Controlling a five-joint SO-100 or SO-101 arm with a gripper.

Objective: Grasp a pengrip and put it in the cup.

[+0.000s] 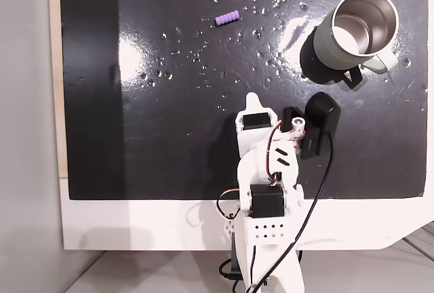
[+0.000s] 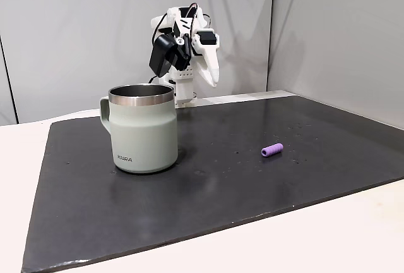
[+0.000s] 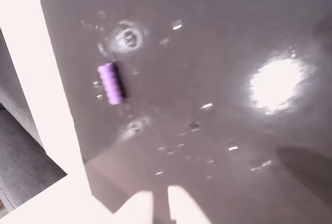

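The lilac ribbed pengrip (image 1: 227, 17) lies on the black mat (image 1: 169, 137) near its far edge, well clear of everything; it is also on the mat's right part in a fixed view (image 2: 272, 150) and upper left in the wrist view (image 3: 111, 83). The grey-green cup (image 1: 357, 30) with steel interior stands upright at the far right, handle toward the near right; in the side-on fixed view the cup (image 2: 142, 127) stands in the foreground. My gripper (image 1: 252, 98) hangs raised above the mat's near half, fingers together and holding nothing. Its white fingertips (image 3: 140, 206) show at the wrist view's bottom edge.
A black camera module (image 1: 319, 120) rides beside the gripper. The white tabletop (image 1: 135, 225) borders the mat on the near side, with a pale strip along the left. Shiny specks and lamp glare (image 1: 132, 55) dot the mat. Grey wall panels (image 2: 76, 33) stand behind the arm.
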